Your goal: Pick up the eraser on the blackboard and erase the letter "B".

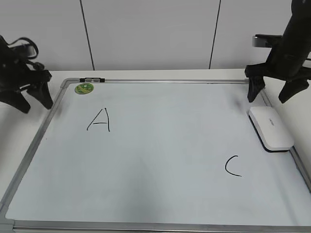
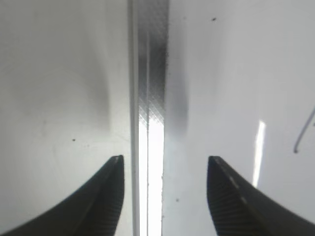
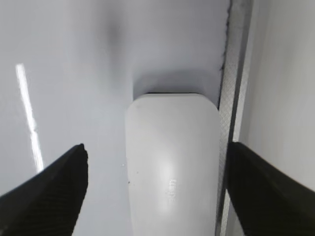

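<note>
Both my claws are spread: right claw (image 3: 155, 189) hovers above the eraser (image 1: 270, 128) on the blackboard (image 1: 160, 160), left claw (image 2: 165, 196) straddles its frame.

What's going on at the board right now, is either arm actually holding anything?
Neither arm holds anything. The eraser lies flat on the blackboard by its right frame, and the right gripper hangs open above it, fingers spread either side. The left gripper is open too, over the board's left frame rail. Only an "A" and a "C" show on the board; no "B" is visible.
</note>
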{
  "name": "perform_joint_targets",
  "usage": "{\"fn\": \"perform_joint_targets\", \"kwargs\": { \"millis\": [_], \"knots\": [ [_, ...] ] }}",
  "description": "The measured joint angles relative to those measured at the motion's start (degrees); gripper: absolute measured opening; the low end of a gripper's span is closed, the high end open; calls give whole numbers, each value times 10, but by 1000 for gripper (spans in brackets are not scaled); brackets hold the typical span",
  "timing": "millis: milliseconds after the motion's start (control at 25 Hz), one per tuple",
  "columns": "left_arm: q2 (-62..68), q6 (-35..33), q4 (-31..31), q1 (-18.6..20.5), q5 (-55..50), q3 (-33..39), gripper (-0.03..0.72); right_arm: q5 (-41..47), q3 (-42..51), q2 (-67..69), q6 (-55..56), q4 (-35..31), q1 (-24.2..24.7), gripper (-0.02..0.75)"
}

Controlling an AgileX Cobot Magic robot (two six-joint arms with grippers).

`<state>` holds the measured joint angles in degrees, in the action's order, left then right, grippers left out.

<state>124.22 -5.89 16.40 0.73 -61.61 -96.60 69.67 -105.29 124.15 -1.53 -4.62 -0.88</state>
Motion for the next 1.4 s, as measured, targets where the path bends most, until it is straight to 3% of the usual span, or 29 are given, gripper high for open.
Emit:
{"fn": "perform_joint_targets", "kwargs": {
  "millis": [160,280,480,600,960,1200,1400],
  "knots": [
    [-52,0,0,0,-27,0,584,0,10,-33,15,0,0,629],
    [-86,0,-13,0,-49,0,585,0,49,-69,23,5,0,582],
    [-183,39,-113,-15,-31,43,560,-2,178,-164,47,37,-6,545],
    [-273,68,-153,-26,18,120,549,-55,269,-249,63,46,-18,542],
    [-542,79,-186,-48,121,403,545,-198,506,-506,86,56,-46,541],
    [-734,79,-197,-48,136,530,544,-185,583,-659,88,59,-48,540],
    [-860,80,-197,-48,116,593,544,-125,634,-788,88,61,-48,540]
  ]
}}
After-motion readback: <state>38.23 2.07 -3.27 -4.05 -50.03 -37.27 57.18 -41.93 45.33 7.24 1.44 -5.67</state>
